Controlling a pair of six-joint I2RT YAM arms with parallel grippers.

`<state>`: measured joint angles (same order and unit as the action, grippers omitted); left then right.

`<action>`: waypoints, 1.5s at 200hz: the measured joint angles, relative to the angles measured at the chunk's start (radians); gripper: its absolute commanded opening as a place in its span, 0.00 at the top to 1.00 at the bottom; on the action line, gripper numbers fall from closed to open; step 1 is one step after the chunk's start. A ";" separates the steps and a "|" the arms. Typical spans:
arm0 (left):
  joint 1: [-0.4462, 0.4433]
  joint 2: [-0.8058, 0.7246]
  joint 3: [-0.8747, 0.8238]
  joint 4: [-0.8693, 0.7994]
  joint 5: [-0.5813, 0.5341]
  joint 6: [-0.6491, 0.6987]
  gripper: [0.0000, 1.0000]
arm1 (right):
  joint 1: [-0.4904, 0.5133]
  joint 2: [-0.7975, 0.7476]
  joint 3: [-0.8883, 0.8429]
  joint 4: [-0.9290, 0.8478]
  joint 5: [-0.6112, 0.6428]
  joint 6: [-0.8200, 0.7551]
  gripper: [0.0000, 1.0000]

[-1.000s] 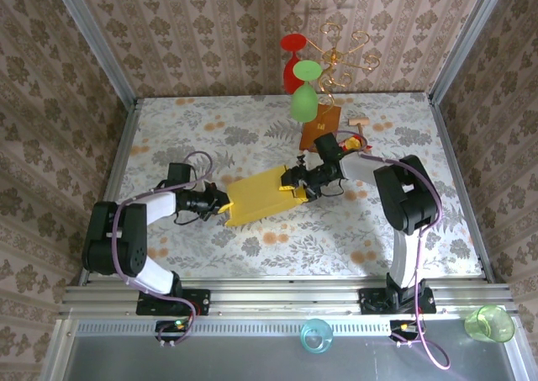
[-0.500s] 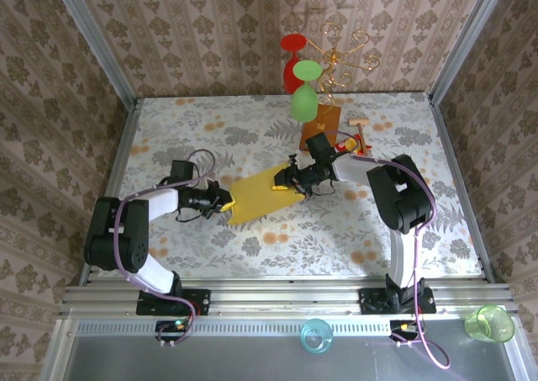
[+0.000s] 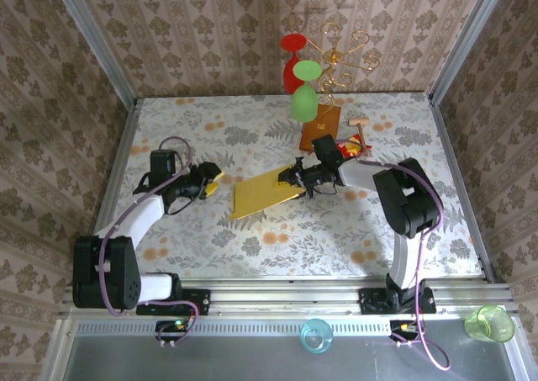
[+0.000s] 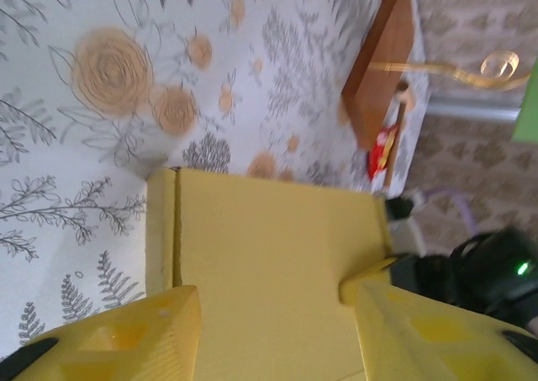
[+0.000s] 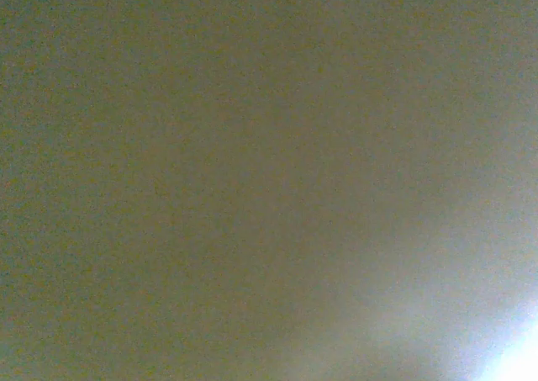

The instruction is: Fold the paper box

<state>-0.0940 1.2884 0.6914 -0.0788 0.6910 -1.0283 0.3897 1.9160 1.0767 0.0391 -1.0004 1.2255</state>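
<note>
Left gripper (image 3: pixel 213 180) fingers spread, just beside the paper box (image 3: pixel 265 194) at its left edge, apart from it. Right gripper (image 3: pixel 294 176) at box's far-right edge, jaw state can't tell. Box is tilted mid-table (image 3: pixel 210 129).

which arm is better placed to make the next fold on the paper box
Right, probably: the right gripper is at the right edge of the paper box, while the left gripper hangs open, apart from the box's left edge.
</note>
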 measured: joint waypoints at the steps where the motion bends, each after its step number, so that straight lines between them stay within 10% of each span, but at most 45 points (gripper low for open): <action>1: 0.001 -0.002 0.000 -0.001 -0.002 -0.005 0.47 | 0.000 -0.001 -0.002 0.003 0.000 0.006 0.72; 88: -0.043 0.081 -0.015 -0.048 -0.035 -0.219 0.32 | -0.015 -0.040 -0.077 0.196 0.004 0.581 0.71; 195: -0.182 0.332 -0.082 0.343 -0.095 -0.789 0.31 | -0.032 -0.035 -0.074 0.208 -0.009 0.676 0.69; 300: -0.188 0.331 -0.085 0.477 -0.169 -0.964 0.31 | -0.069 -0.028 -0.074 0.214 -0.027 0.683 0.71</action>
<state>-0.2825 1.6192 0.6067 0.3981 0.5224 -1.9926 0.3202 1.8881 1.0023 0.2535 -1.0275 1.9083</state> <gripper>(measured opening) 0.680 0.313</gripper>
